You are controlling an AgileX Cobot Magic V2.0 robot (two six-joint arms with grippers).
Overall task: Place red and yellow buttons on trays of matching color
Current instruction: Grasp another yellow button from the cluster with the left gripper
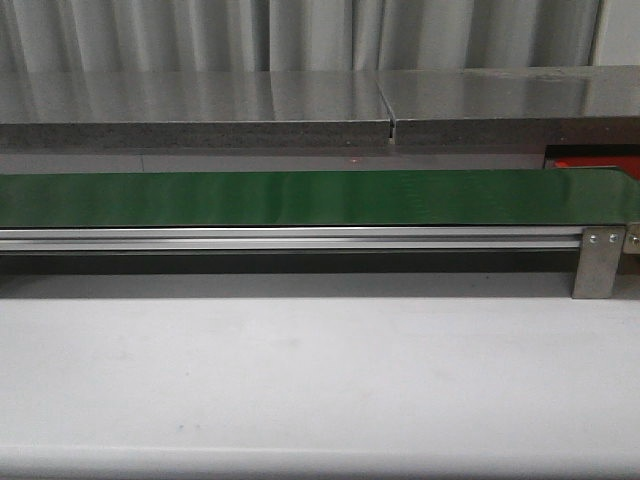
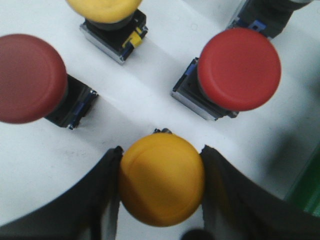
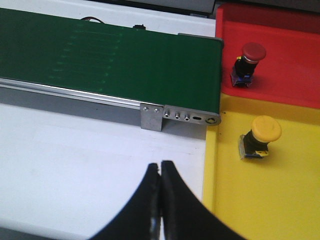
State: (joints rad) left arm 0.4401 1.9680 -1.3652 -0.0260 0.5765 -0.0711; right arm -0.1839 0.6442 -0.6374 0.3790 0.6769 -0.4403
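In the left wrist view a yellow button (image 2: 161,177) sits between the two black fingers of my left gripper (image 2: 161,150), which touch its cap on both sides. Around it on the white surface stand two red buttons (image 2: 239,69) (image 2: 29,77) and another yellow button (image 2: 104,9). In the right wrist view my right gripper (image 3: 160,167) is shut and empty over the white table, beside the yellow tray (image 3: 270,205). That tray holds one yellow button (image 3: 264,132). The red tray (image 3: 290,80) behind it holds one red button (image 3: 250,57). Neither gripper shows in the front view.
A green conveyor belt (image 1: 300,197) with an aluminium rail crosses the front view, ending at a metal bracket (image 1: 598,262). Its end (image 3: 150,60) abuts both trays. A red tray corner (image 1: 595,162) shows past the belt's right end. White table (image 1: 300,370) lies in front, a grey ledge (image 1: 300,110) behind.
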